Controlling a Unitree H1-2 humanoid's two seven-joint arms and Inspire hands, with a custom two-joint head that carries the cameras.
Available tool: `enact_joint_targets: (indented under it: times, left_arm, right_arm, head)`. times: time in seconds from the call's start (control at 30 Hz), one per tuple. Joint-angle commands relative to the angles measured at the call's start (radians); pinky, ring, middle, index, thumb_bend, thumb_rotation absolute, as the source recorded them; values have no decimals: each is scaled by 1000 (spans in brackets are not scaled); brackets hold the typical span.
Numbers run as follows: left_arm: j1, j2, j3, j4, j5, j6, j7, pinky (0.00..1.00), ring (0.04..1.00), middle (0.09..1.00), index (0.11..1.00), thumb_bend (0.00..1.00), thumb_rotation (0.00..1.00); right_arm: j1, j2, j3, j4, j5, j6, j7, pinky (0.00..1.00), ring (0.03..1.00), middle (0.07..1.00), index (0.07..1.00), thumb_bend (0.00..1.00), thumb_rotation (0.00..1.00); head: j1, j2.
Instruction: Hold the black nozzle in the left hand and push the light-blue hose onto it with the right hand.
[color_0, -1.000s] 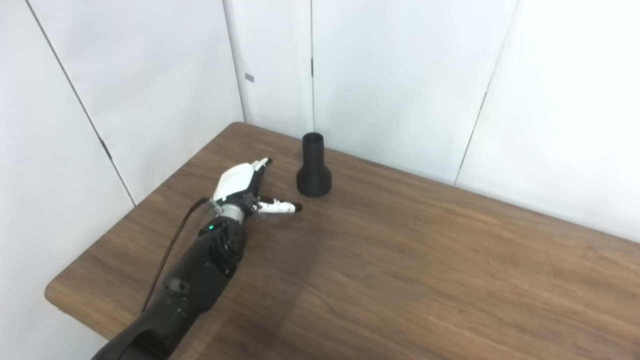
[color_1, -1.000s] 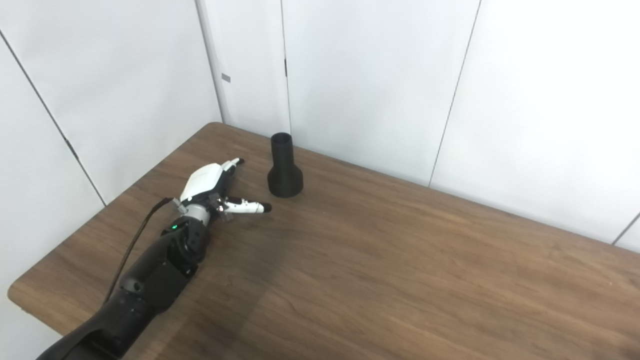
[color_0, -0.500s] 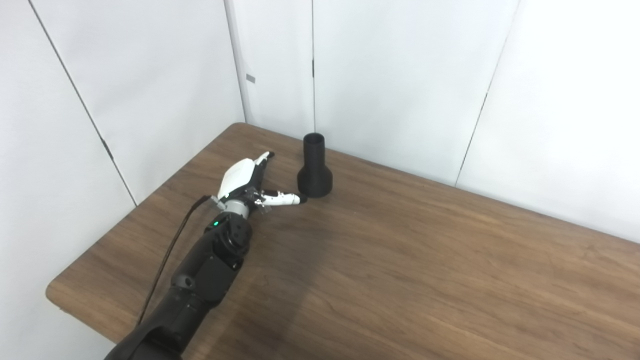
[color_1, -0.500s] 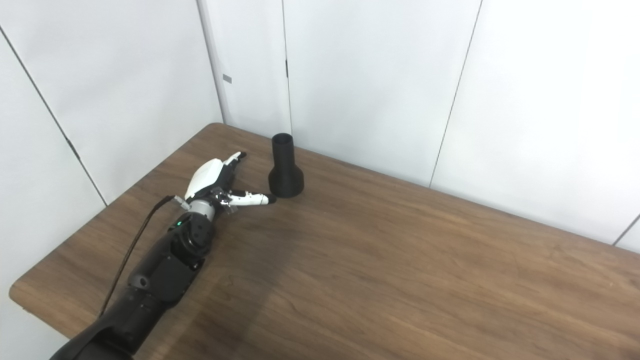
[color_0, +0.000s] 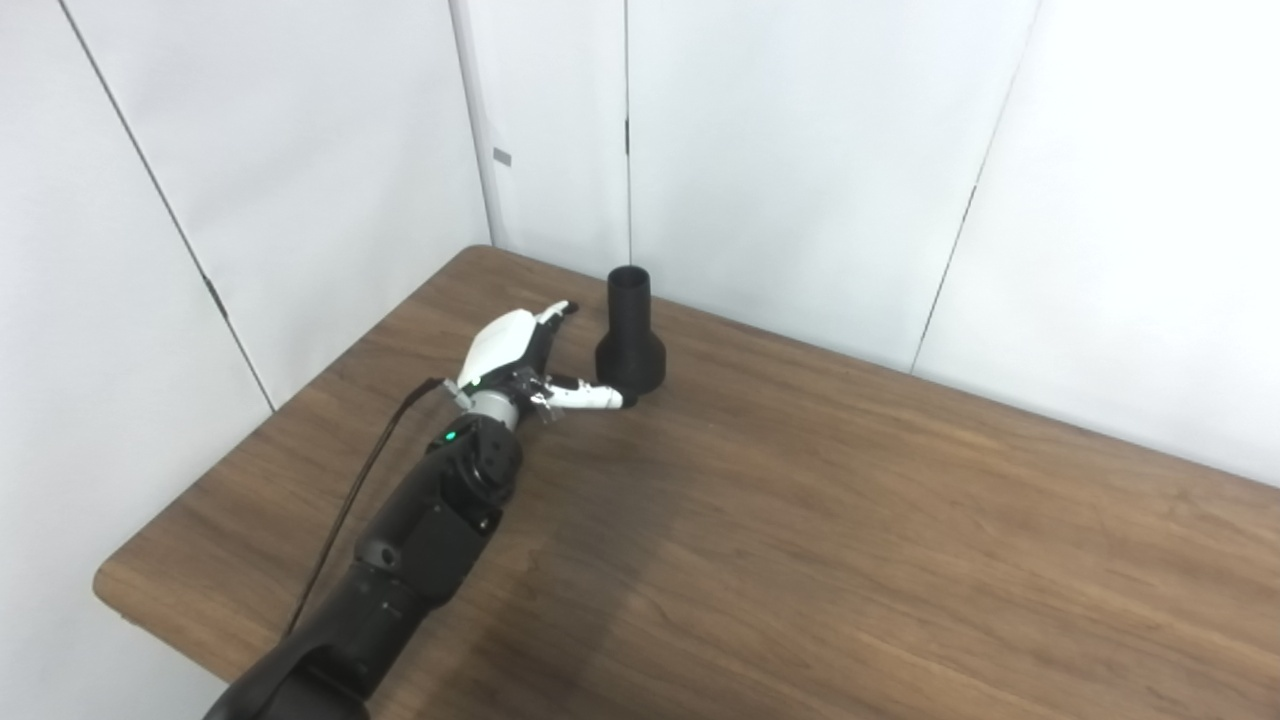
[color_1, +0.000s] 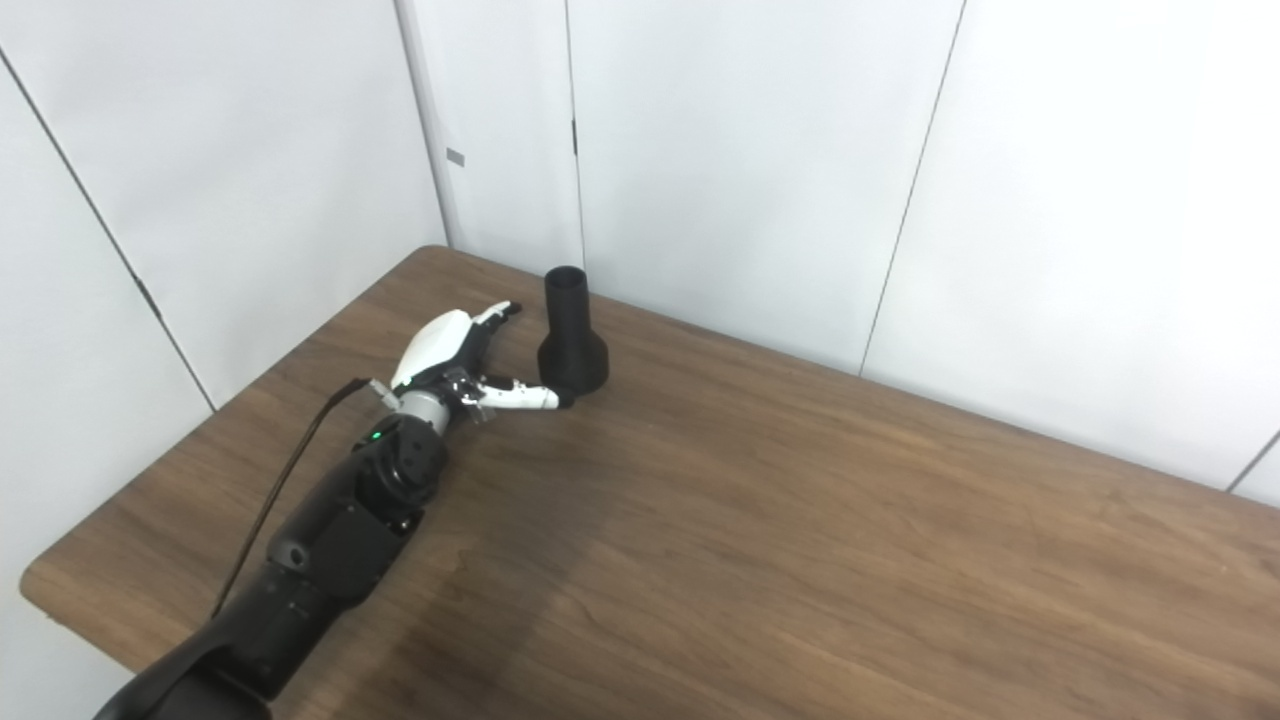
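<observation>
The wooden table (color_0: 800, 520) fills most of what I see, set into a corner of plain white wall panels (color_0: 800, 160), and it carries very little. My left arm (color_0: 420, 540) reaches across it from the lower left toward the far corner. Next in size is the black nozzle (color_0: 629, 335), standing upright on its wide base with the narrow open neck pointing up, close to the back edge of the table. My left hand (color_0: 520, 360) is spread and holds nothing, fingers apart, thumb stretched out to the right. Over the last second I have pushed that hand forward and to the right: it began well short of the nozzle, and now my thumb tip (color_0: 618, 400) sits right at the foot of the flared base, touching it or very nearly so (I cannot tell which from here), while my other fingertips (color_0: 562, 309) come level with the neck on its left side. The nozzle itself has not budged. As I judge it, I am on the brink of the grasp, with closing around the body the next thing to do. My right hand is not in either view, and I see no light-blue hose anywhere on the table, so the pushing-on part has not begun.
</observation>
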Motion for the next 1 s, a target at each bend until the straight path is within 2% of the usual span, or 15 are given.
enact_joint_targets:
  times: [0.0, 0.17, 0.23, 0.33, 0.6, 0.77, 0.87, 0.97]
  left_arm:
    - [-1, -21, -36, 29, -14, 20, -56, 848, 968, 953, 930, 1000, 371]
    - [-5, -12, -64, 40, 15, 23, -54, 833, 973, 958, 941, 1000, 396]
    - [-4, -9, -70, 44, 18, 10, -53, 900, 962, 954, 942, 1000, 408]
    - [-10, -7, -80, 62, 22, 2, -55, 934, 962, 948, 932, 1000, 416]
    - [-25, -16, -96, 98, 31, -2, -47, 948, 947, 931, 919, 1000, 414]
    - [-28, -28, -80, 101, 18, 3, -40, 915, 947, 923, 916, 1000, 393]
    - [-32, -37, -69, 110, 15, 6, -35, 863, 930, 907, 912, 1000, 369]
    - [-33, -41, -60, 119, 13, -6, -26, 865, 914, 897, 905, 1000, 361]
  right_arm:
    - [17, -14, -4, -15, -9, 7, 0, 404, 546, 592, 490, 504, 176]
    - [22, -13, -5, -24, -11, 12, -3, 399, 540, 585, 490, 505, 176]
    - [24, -12, -5, -26, -10, 10, -2, 397, 538, 584, 490, 505, 176]
    - [27, -13, -5, -28, -12, 13, -3, 397, 539, 585, 490, 505, 176]
    - [36, -12, -3, -48, -10, 23, 0, 398, 542, 590, 490, 505, 176]
    - [43, -10, -4, -61, -8, 26, 0, 395, 538, 586, 490, 505, 176]
    - [47, -9, -4, -70, -7, 31, 0, 394, 537, 586, 490, 505, 176]
    - [51, -9, -4, -75, -3, 30, 2, 396, 541, 588, 490, 505, 176]
  head:
    - [0, 1]
    - [-3, 2]
    - [-4, 2]
    - [-5, 3]
    - [-14, 6]
    - [-17, 9]
    - [-20, 10]
    - [-26, 11]
